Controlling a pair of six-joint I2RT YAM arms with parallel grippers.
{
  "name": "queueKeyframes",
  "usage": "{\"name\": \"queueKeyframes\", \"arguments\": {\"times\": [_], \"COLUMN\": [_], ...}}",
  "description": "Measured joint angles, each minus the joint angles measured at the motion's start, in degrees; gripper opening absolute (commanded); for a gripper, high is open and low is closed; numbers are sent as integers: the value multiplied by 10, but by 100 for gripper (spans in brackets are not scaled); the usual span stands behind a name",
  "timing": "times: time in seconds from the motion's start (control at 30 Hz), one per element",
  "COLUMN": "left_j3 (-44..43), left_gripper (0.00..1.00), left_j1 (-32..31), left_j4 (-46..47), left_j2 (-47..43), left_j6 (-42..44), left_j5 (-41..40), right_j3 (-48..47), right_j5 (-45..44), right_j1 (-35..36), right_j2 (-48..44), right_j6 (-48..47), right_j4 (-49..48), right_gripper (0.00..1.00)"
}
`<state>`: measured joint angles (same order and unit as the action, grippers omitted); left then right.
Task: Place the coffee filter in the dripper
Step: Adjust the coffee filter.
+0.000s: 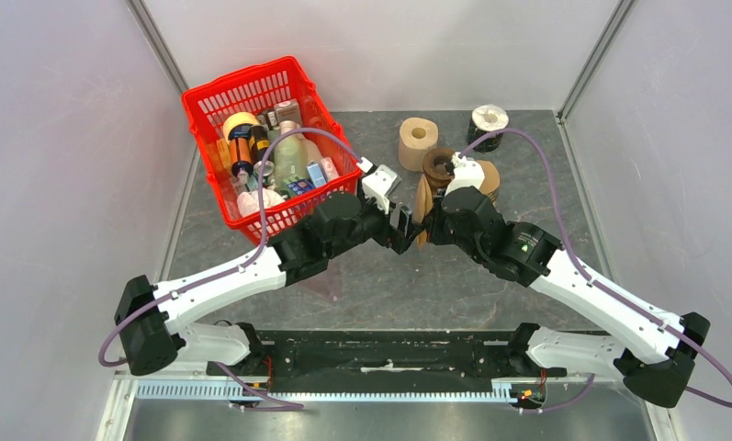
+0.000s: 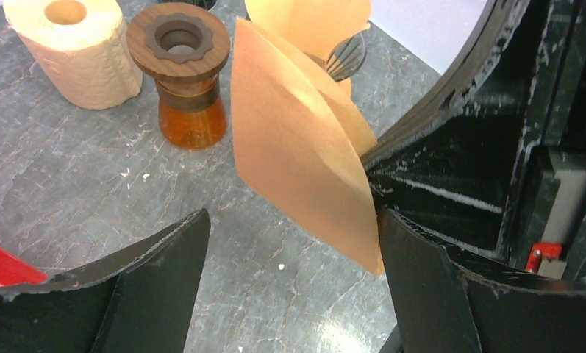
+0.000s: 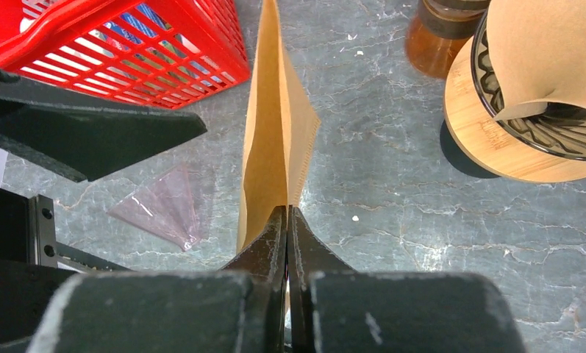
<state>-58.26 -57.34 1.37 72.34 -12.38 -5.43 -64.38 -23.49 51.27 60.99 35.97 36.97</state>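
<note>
Now | red basket: bottles inside | dripper: paper cone inside | right fingers pinch coffee filter | left fingers spread

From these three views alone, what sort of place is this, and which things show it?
Probably a robotics lab test cell, not a kitchen: bare white walls box in a stone-patterned table, two robot arms are bolted at its edge, and a red basket of assorted props sits near a coffee dripper.

I am finding no readable text in any view. The bottles in the red basket are carrying labels, but they are showing too small to read.
</note>
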Motion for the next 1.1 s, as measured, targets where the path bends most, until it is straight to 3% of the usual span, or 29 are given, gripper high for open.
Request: {"name": "queueKeyframes", "arguments": {"times": [0.2, 0.37, 0.63, 0.87, 0.93, 1.1], "left_j3": [12, 12, 26, 27, 27, 27], "left_gripper": [87, 77, 70, 64, 56, 18], "left_j1": [-3, -5, -10, -10, -10, -10], "left_j4": [-2, -2, 18, 37, 39, 51], "left_j2": [-9, -4, -6, -6, -6, -3], "left_j6": [5, 7, 6, 6, 6, 2], "left_j5": [-4, -10, -103, -122, -122, -122], "right_j3": [-3, -3, -3, -3, -3, -3], "right_j5": [-3, 9, 24, 61, 66, 70], "right_j1": [0, 0, 0, 0, 0, 0], "right_j2": [0, 0, -1, 0, 2, 7], "right_j6": [0, 2, 0, -14, -17, -24], "right_j4": [0, -1, -2, -41, -46, -49], "right_gripper": [0, 0, 0, 0, 0, 0]}}
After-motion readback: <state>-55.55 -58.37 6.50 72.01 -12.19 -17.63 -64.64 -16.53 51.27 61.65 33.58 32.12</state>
